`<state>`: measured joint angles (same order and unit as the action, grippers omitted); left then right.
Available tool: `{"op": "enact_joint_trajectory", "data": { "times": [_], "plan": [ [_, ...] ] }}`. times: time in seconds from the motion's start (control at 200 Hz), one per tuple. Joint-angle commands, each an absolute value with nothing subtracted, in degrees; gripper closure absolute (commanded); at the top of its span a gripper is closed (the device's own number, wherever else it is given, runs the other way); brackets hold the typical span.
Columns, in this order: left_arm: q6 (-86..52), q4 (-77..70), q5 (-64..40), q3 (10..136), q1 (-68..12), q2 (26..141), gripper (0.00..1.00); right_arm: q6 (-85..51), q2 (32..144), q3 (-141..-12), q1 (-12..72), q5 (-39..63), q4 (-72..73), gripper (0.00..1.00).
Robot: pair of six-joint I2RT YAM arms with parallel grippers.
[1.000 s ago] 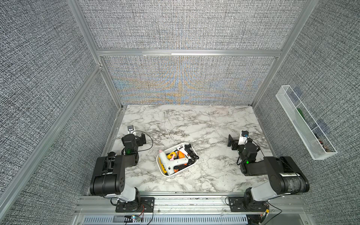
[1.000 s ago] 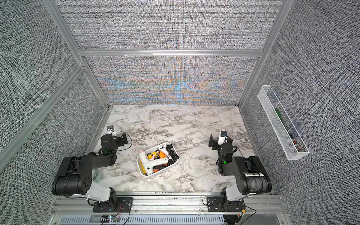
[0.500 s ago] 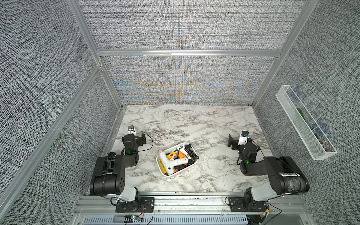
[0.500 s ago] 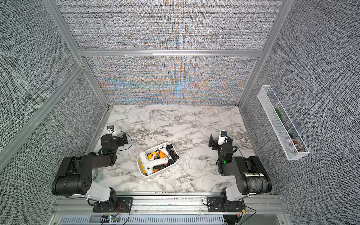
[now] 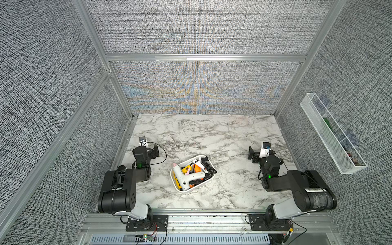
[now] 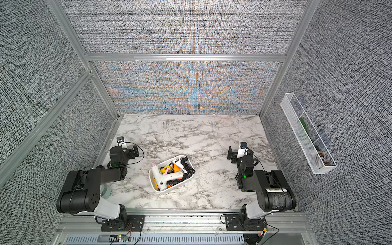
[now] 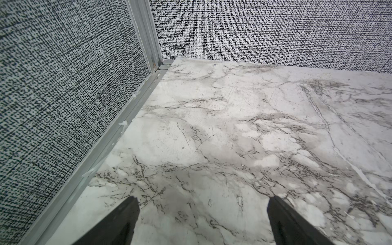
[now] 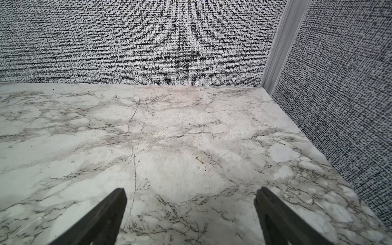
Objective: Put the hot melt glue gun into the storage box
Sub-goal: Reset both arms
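Left gripper [image 7: 203, 203] and right gripper [image 8: 191, 193] both gape wide, holding nothing, low over the bench [image 5: 212, 135] near its side edges. Between them, toward the front edge, the storage box [image 5: 184, 191] contains a white hot melt glue gun [image 5: 188, 177].

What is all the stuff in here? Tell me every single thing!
storage box: one, white, middle of the table
hot melt glue guns: several, white, yellow and orange, piled in the storage box with black cords
wire-mesh tray: one, white, hung on the right wall; the small things inside are too small to name
table: one, white and grey marble, under everything
walls: three, grey woven, around the table
left gripper: one, black, open and empty, over the table by the left wall
right gripper: one, black, open and empty, over the table's right side
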<state>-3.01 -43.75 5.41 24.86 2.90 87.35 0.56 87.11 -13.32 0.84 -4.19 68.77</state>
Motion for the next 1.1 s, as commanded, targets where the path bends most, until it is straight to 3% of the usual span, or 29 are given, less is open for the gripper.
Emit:
{"op": "enact_joint_trajectory", "data": {
  "times": [0.0,0.395,0.551,0.741,1.091],
  "plan": [
    [-2.64,-43.92,4.85,25.09,2.99,87.24,0.01,0.53,87.01,-13.17,0.96,-3.97,70.47,0.01],
    [-2.72,-43.85,4.86,25.18,2.98,87.12,0.01,0.68,87.09,-13.30,0.99,-3.77,70.35,0.01],
    [-2.73,-43.76,4.88,25.20,2.98,87.21,0.01,2.98,86.83,-12.45,-1.09,7.99,71.72,0.01],
    [-2.72,-43.77,4.79,25.22,2.97,87.26,0.01,0.08,86.84,-13.57,0.02,-2.45,69.65,0.01],
    [-2.90,-43.39,4.62,25.55,3.16,87.52,0.01,0.09,86.92,-13.44,0.04,-2.55,69.93,0.01]
  ]
}}
